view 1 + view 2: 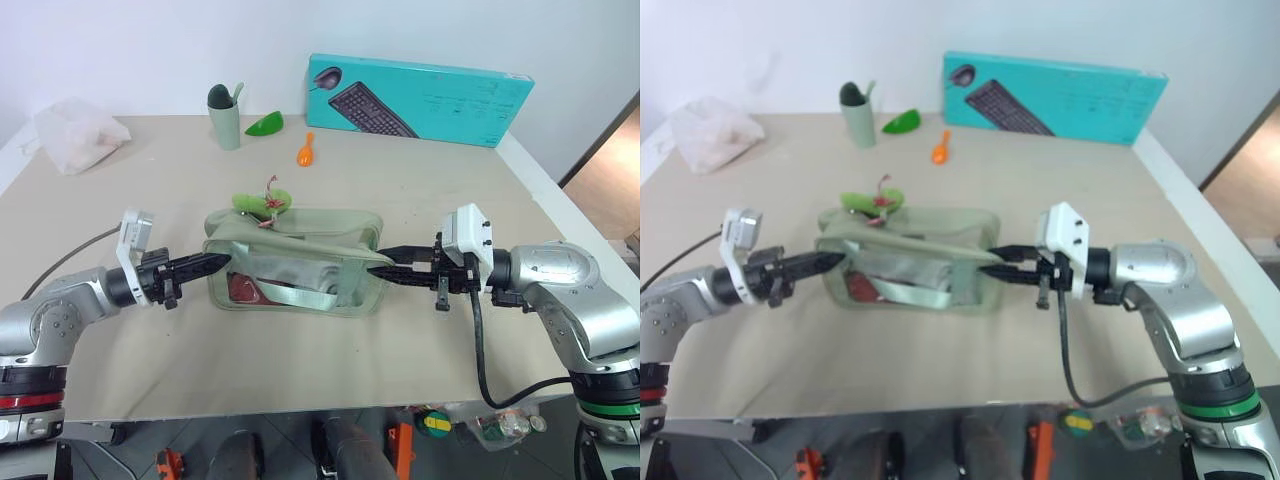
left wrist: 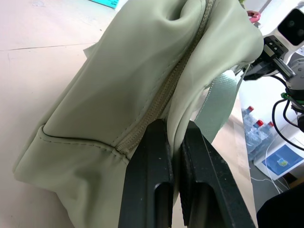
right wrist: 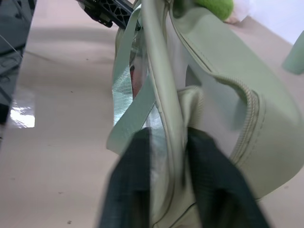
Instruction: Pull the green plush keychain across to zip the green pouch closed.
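The green pouch lies mid-table, its long side across my view. The green plush keychain rests on its far left top corner, at the zipper's left end. My left gripper points level at the pouch's left end. In the left wrist view its fingers are shut, pinching a fold of pouch fabric beside the zipper. My right gripper meets the pouch's right end. In the right wrist view its fingers stand apart, with the pouch's edge strip running between them.
At the back of the table stand a sage-green cup, a green leaf-shaped piece, an orange utensil and a teal keyboard box. A crumpled plastic bag lies far left.
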`<state>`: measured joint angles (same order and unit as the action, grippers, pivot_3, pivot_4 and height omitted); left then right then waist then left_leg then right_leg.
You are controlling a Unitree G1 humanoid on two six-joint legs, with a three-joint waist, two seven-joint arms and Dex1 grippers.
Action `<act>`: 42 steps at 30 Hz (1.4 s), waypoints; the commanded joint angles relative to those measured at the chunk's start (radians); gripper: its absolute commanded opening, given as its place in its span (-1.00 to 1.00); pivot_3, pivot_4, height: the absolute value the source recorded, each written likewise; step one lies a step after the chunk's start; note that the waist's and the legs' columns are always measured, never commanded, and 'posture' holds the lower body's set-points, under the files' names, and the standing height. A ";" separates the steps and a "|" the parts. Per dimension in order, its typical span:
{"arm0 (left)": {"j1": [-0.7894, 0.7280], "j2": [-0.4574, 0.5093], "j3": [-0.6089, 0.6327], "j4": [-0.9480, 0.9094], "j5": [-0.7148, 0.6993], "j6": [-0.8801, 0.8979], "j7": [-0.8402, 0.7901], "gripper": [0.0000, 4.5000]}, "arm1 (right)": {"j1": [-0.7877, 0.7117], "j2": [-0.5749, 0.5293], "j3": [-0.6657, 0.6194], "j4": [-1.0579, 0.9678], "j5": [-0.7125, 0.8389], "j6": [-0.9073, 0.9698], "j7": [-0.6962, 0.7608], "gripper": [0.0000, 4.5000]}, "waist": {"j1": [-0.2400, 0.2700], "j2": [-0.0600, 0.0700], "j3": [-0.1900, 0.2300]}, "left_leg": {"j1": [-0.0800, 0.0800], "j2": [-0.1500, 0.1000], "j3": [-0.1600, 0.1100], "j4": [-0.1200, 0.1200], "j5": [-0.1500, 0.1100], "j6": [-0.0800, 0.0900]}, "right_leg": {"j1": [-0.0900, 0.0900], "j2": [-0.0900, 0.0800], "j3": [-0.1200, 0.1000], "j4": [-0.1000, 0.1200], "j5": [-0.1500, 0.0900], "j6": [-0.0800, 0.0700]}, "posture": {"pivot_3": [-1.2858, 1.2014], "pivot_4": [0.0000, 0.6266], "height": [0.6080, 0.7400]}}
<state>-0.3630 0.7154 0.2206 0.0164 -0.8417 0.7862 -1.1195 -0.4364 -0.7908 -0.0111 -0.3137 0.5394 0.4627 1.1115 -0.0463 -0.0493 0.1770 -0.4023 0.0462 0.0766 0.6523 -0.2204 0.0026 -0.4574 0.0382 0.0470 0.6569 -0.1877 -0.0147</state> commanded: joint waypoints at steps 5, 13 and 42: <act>0.007 0.014 -0.009 -0.052 -0.003 -0.004 -0.034 -1.00 | -0.078 -0.021 -0.200 -0.056 0.215 0.079 -0.027 0.83 | 0.001 0.000 0.000 | -0.001 -0.002 0.000 0.000 0.000 0.000 | 0.000 -0.002 0.000 0.000 0.000 0.000 | 0.03 -0.52 1.00; 0.013 0.007 -0.047 -0.057 0.020 -0.008 -0.057 -1.00 | -0.282 0.032 -0.075 -0.058 0.118 0.061 -0.167 0.97 | 0.001 0.000 0.000 | -0.001 -0.002 0.000 0.001 0.000 0.000 | 0.000 -0.002 0.000 0.000 0.000 0.000 | 0.03 -0.52 1.00; 0.062 -0.025 -0.105 -0.041 0.080 -0.082 -0.105 -1.00 | -0.529 0.272 0.336 0.035 -0.289 -0.083 -0.094 0.97 | 0.014 0.000 -0.001 | -0.004 -0.011 0.000 0.002 0.000 0.001 | 0.000 -0.013 -0.001 0.000 0.000 0.000 | 0.03 -0.52 1.00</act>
<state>-0.3215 0.6903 0.1452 -0.0165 -0.7844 0.6948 -1.2296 -0.9611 -0.5223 0.3367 -0.2674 0.2593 0.3894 1.0190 -0.0324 -0.0495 0.1760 -0.4058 0.0356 0.0765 0.6539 -0.2207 0.0032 -0.4574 0.0251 0.0457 0.6568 -0.1877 -0.0143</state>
